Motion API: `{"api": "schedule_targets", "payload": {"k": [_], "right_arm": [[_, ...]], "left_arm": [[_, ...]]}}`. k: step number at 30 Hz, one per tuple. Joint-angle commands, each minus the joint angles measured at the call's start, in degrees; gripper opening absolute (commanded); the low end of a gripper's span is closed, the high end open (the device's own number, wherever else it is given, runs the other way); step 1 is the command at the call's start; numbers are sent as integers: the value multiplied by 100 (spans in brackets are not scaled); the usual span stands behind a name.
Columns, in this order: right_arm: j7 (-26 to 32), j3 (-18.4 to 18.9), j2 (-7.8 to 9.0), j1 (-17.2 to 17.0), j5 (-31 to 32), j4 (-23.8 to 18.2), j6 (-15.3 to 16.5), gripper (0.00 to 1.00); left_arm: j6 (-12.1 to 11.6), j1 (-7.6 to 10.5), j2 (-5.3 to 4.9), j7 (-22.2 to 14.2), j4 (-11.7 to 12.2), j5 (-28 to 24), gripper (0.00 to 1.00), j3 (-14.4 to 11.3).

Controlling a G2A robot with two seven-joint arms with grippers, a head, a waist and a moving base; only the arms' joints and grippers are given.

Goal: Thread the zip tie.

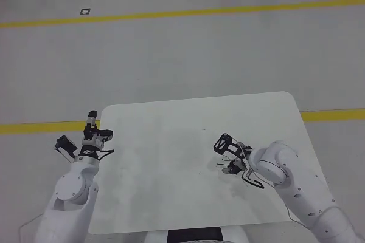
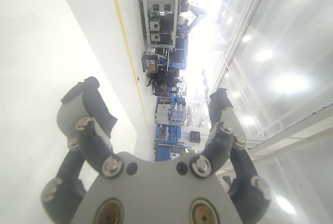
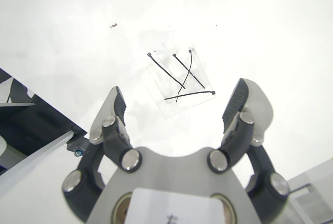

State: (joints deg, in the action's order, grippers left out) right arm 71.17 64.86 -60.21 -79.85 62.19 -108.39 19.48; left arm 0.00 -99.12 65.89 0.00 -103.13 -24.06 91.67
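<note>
Right claw [image 3: 179, 92], spread wide, hangs over four zip ties [image 3: 189, 71] crossed on a clear sheet [image 3: 187, 104] on the table's [image 1: 170, 133] right half; the top view gives a dark tangle. Left claw [image 2: 154, 88], wide and empty, sits at the left edge.

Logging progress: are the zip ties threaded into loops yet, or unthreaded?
Unthreaded. The four zip ties lie open-ended on the clear plate, heads free, some crossing; the open right tool hovers above them.
</note>
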Motion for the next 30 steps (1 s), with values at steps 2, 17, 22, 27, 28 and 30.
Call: {"api": "schedule_targets", "payload": {"k": [2,17,22,27,28,30], "right_arm": [[15,-157,-1,-38,-6,140,0,100],[-270,-353,7,31,64,314,0,100],[-236,-380,15,49,-22,305,0,100],[-236,-380,15,49,-22,305,0,100],[-273,-377,15,44,-11,309,-16,100],[-421,-386,19,-5,80,339,-63,100]], "left_arm": [[0,0,0,0,0,0,100,0],[0,0,0,0,0,0,100,0],[0,0,0,0,0,0,100,0],[0,0,0,0,0,0,100,0],[0,0,0,0,0,0,100,0],[0,0,0,0,0,0,100,0]]}}
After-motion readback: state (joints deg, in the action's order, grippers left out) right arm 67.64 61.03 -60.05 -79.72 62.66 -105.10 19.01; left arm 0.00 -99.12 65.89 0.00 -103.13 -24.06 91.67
